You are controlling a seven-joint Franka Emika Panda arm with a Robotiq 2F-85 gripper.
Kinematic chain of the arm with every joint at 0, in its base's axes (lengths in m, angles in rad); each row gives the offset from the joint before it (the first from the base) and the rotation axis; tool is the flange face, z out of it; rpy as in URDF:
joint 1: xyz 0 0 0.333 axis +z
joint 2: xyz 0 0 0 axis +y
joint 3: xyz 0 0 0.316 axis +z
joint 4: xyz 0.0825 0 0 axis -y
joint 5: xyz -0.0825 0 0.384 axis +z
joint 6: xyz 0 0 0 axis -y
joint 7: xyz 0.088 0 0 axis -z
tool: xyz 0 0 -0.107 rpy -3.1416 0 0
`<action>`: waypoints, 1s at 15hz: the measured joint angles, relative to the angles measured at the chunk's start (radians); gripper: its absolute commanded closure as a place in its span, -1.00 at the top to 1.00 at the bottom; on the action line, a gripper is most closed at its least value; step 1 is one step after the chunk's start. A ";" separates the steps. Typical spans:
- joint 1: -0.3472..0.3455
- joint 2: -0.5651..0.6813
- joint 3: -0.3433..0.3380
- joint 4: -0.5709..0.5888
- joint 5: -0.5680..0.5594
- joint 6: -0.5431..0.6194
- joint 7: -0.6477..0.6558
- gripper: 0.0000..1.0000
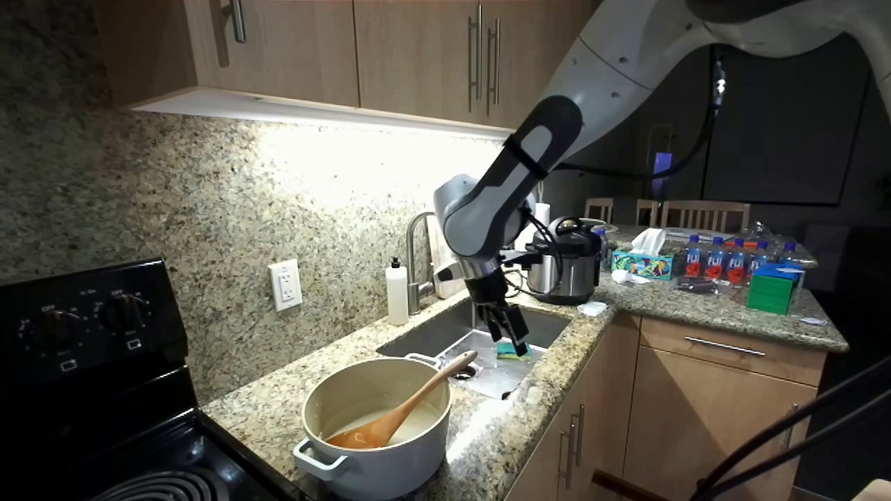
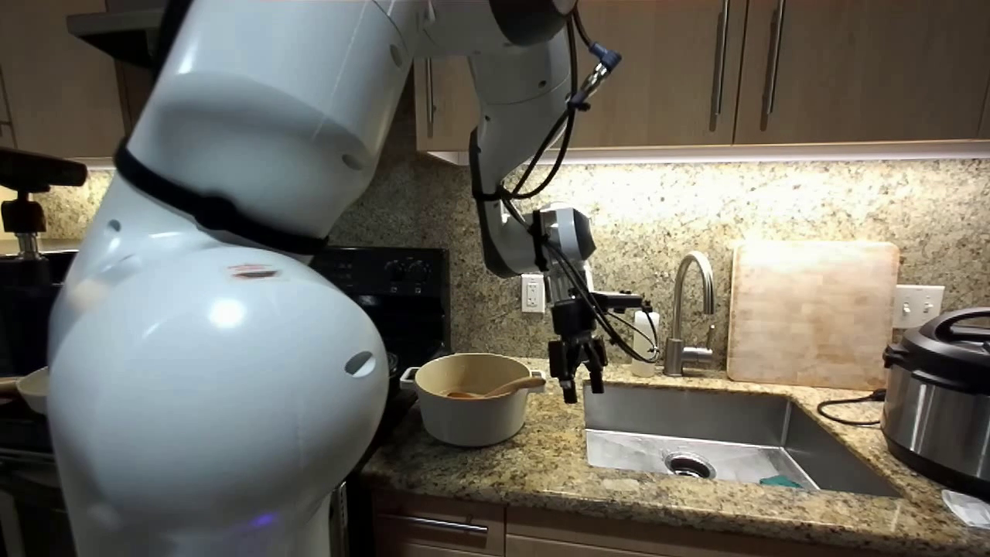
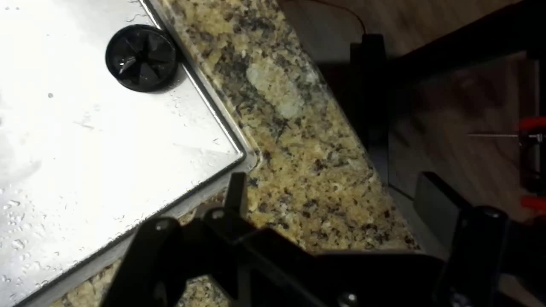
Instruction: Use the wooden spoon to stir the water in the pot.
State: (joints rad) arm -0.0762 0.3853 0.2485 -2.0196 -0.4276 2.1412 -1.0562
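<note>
One wooden spoon [image 1: 401, 413] leans in the pot [image 1: 397, 470], handle [image 1: 445, 376] slanting out toward the sink [image 2: 735, 418]. The hand [image 3: 335, 192] hangs spread and empty, apart from it; catching only the handle's tip could let the spoon swivel rather than stir.

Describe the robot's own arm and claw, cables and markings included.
The arm is glossy white with bulbous, rounded joints, black straps and a small reddish-brown mark, too small to read. Black cables run along it, with a blue connector. The claw is black, with two angular, jointed fingers.
</note>
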 measured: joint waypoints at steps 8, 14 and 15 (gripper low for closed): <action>-0.116 -0.380 -0.030 -0.363 0.601 0.043 -0.148 1.00; 0.075 -0.617 -0.143 -0.464 1.003 -0.041 -0.096 1.00; 0.098 -0.631 -0.157 -0.472 1.047 -0.040 -0.070 1.00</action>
State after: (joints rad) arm 0.0218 -0.2458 0.0917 -2.4920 0.6193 2.1015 -1.1264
